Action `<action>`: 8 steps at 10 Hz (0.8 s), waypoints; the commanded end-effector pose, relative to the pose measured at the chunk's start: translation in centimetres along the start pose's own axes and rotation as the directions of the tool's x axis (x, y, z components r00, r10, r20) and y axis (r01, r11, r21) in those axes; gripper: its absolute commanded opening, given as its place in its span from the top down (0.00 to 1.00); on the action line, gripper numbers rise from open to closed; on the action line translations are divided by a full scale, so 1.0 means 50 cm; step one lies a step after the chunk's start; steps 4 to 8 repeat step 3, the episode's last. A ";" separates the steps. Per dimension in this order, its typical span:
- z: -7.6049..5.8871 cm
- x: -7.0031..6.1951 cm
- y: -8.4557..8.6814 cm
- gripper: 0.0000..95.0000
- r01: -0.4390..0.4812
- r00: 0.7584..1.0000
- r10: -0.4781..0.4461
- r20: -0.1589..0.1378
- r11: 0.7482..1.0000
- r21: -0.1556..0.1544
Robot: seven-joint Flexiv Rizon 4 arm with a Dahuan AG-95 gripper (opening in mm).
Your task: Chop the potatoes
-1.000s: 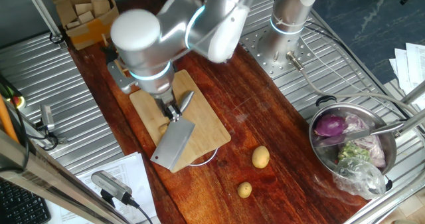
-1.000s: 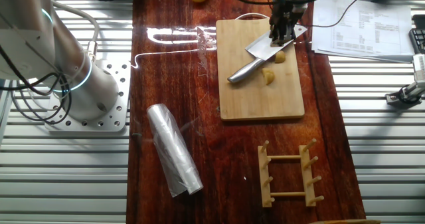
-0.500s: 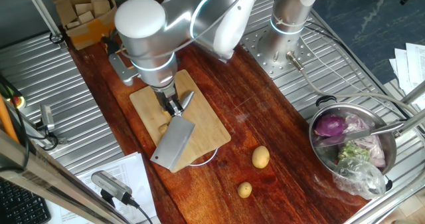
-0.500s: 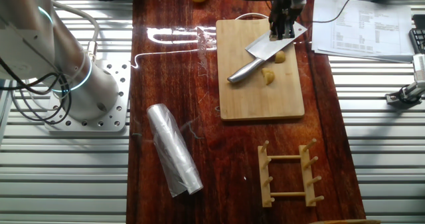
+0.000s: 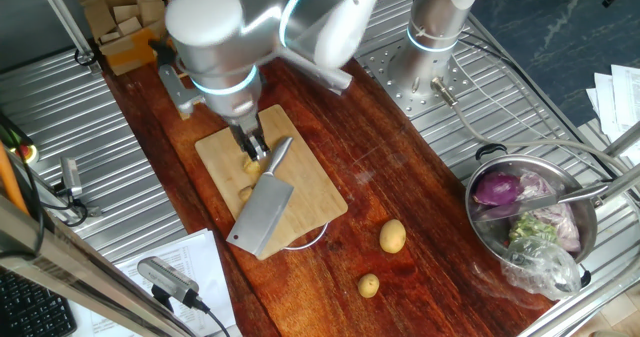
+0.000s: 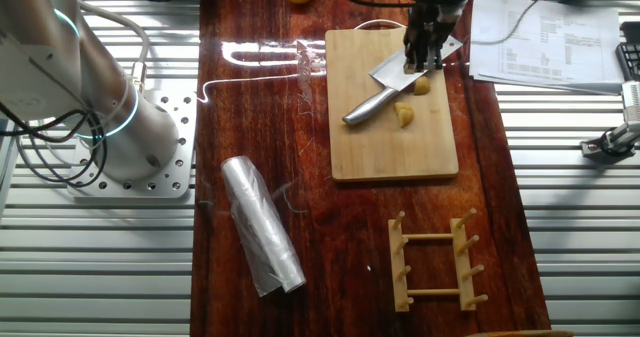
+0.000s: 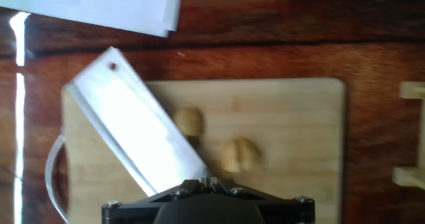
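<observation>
Potatoes (image 7: 240,155) lie beside the cleaver (image 7: 136,134) (flat on the board (image 7: 292,137)), so the hand (image 6: 421,55), fingers' spacing unclear, should grip the handle squarely.

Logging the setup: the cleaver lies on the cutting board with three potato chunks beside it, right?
Not three. The hand view shows two potato chunks beside the cleaver on the cutting board. The rest holds.
</observation>
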State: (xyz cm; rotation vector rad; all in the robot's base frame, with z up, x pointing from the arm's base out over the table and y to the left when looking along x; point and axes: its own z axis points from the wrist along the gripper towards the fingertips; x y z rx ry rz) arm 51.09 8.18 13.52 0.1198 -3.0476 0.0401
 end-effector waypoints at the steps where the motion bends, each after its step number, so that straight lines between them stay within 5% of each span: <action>1: -0.002 -0.001 -0.007 1.00 0.043 0.999 -0.043 0.010 0.999 -0.018; 8: -0.008 0.002 -0.006 1.00 0.029 1.000 -0.029 0.010 0.999 -0.017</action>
